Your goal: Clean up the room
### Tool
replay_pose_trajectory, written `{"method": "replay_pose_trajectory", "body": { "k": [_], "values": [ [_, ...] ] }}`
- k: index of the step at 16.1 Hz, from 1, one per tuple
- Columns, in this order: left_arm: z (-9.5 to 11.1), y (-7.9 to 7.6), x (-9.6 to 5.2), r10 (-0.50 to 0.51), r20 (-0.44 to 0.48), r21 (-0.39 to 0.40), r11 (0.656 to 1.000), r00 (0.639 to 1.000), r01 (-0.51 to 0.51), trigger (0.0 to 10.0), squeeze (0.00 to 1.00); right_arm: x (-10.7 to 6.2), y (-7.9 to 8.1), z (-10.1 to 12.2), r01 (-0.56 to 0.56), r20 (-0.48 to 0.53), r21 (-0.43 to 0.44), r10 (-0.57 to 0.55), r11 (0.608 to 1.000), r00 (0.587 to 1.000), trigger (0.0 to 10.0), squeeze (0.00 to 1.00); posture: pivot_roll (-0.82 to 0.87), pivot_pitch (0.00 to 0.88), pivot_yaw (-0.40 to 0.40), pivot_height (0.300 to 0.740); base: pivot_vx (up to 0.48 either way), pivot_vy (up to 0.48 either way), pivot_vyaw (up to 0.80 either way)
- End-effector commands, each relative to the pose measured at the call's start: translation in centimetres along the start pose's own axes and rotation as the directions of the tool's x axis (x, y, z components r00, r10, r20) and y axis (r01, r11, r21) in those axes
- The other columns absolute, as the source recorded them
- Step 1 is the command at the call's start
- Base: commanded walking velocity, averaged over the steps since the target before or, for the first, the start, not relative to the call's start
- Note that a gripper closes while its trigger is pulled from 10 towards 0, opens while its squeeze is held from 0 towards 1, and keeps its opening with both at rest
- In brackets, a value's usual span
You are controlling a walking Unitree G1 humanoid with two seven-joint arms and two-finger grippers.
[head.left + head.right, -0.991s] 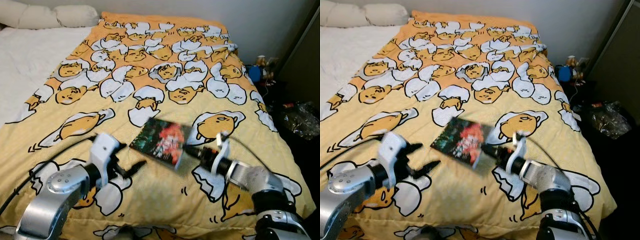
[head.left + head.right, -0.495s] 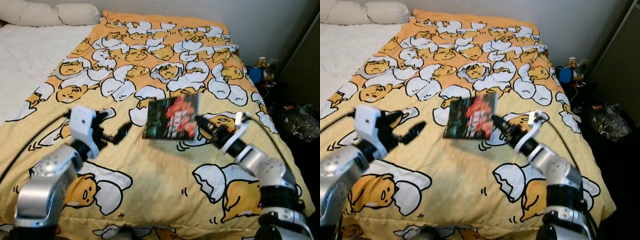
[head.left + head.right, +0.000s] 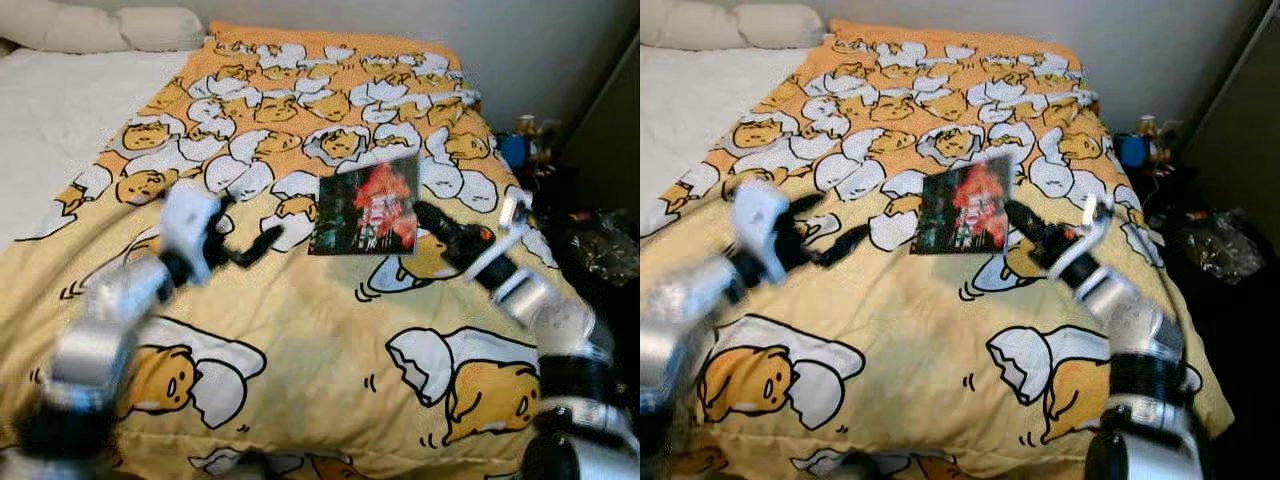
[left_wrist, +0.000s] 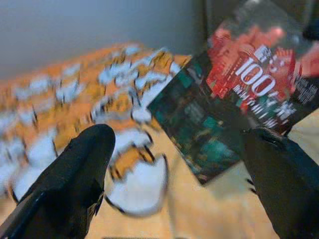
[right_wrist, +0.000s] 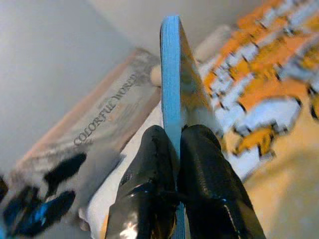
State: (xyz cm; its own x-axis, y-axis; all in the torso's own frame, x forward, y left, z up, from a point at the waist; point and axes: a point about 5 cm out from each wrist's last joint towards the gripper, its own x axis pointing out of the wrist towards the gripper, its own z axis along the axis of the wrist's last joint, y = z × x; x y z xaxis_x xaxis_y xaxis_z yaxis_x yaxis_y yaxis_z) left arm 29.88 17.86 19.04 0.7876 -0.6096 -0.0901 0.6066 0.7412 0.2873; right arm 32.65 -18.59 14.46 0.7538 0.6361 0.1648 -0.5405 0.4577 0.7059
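A dark book with a red-and-teal cover (image 3: pixel 366 204) hangs above the yellow egg-patterned duvet (image 3: pixel 300 340), held upright by its right edge. My right gripper (image 3: pixel 424 214) is shut on the book, and the right wrist view shows its fingers (image 5: pixel 164 149) pinching the blue page edge (image 5: pixel 170 69). My left gripper (image 3: pixel 262 240) stands open just left of the book, a little lower and apart from it. In the left wrist view the book's cover (image 4: pixel 239 94) sits between and beyond the two spread fingers (image 4: pixel 79 169).
The bed has a white sheet (image 3: pixel 50 120) and pillows (image 3: pixel 150 28) at the far left. Right of the bed, a dark floor strip holds small items (image 3: pixel 520 140) and a crinkled plastic bag (image 3: pixel 605 240). A grey wall runs behind the bed.
My right gripper has lifted the book up off the duvet and carried it farther away, turning it upright. My left gripper has risen and moved forward.
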Motion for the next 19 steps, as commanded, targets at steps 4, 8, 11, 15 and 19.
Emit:
{"method": "replay_pose_trajectory", "body": {
  "k": [4,8,11,15,19],
  "values": [
    [1.8,2.3,1.9,-0.084,0.014,0.127,0.989,0.996,0.082,10.0,1.00,1.4,2.4,2.0,-0.143,-0.037,-0.158,0.139,0.977,0.990,0.0,0.00,-0.01,0.000,-0.003,0.740,0.000,0.000,0.00],
    [4.6,4.7,3.9,-0.276,0.042,0.154,0.951,0.960,0.267,10.0,0.00,2.1,4.2,1.4,-0.279,-0.221,-0.347,0.211,0.895,0.952,0.0,0.00,-0.02,0.000,0.013,0.740,0.000,0.000,0.00],
    [4.1,4.9,5.8,-0.311,0.061,0.058,0.950,0.948,0.308,10.0,0.00,2.6,4.8,1.5,-0.299,-0.236,-0.389,0.220,0.871,0.947,0.0,0.00,-0.03,0.000,0.022,0.740,0.000,0.000,0.00],
    [1.9,3.6,7.5,-0.380,0.030,-0.005,0.925,0.925,0.380,10.0,0.00,3.2,4.0,0.8,-0.260,-0.227,-0.417,0.177,0.871,0.958,0.0,0.00,-0.06,0.000,0.044,0.740,0.000,0.000,0.00],
    [0.9,2.3,8.7,-0.422,0.049,-0.068,0.903,0.905,0.425,10.0,0.00,3.9,4.3,0.3,-0.300,-0.275,-0.434,0.192,0.850,0.942,0.0,0.00,-0.08,0.000,0.054,0.740,0.000,0.000,0.00]
  ]
}}
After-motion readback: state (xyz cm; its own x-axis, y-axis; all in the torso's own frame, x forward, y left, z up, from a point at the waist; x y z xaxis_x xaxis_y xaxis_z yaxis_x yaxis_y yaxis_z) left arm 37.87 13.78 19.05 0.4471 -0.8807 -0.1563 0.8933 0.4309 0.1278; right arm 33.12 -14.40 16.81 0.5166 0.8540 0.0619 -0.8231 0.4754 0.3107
